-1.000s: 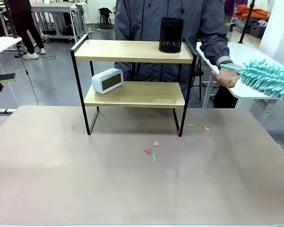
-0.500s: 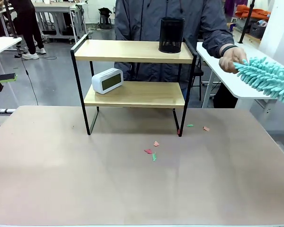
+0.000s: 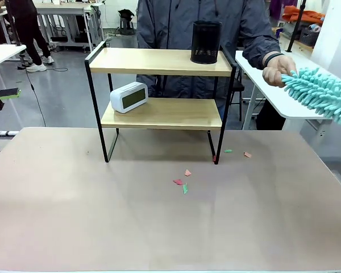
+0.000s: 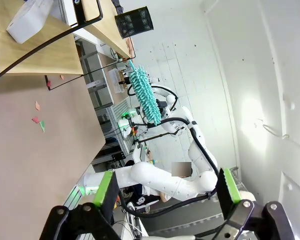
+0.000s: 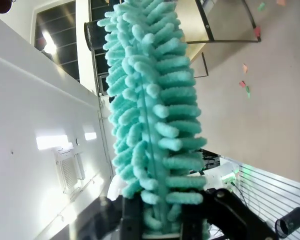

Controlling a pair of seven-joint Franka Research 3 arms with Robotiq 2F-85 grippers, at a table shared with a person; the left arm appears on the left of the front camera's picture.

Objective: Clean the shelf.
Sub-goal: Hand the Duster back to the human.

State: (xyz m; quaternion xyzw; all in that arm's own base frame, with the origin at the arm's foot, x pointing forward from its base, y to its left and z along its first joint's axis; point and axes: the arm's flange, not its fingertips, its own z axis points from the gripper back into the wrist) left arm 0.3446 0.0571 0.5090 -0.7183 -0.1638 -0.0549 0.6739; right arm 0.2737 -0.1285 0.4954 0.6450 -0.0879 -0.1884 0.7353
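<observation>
The big tan table [image 3: 102, 216] is taking up most of the room in front of me, and the shelf [image 3: 159, 61] is standing on its far half, a little left of the middle, black frame legs planted on the tabletop. A person in a dark grey jacket [image 3: 176, 23] is standing right behind it. On the top board, toward its right end, a black mesh pen cup [image 3: 206, 41] is sitting upright. On the lower board, at the left end, a white digital clock [image 3: 129, 96] is resting, turned at an angle.

Off to the right, a fluffy teal duster [image 3: 321, 94] is reaching in over the side of a white side table [image 3: 284, 99]. The person's hand [image 3: 277, 73] is touching the duster's near tip. Seen from the right wrist, the right gripper [image 5: 162, 220] is grasping the duster at its base, the fingers pressed in against the fluff on both sides.

The left gripper [image 4: 165, 192] is hanging released, its green-padded fingers [image 4: 104, 187] spread wide with nothing between them.

Small scraps of red and green paper [image 3: 183, 182] are lying on the table in front of the shelf, with two more scraps [image 3: 238, 152] near its right front leg.
</observation>
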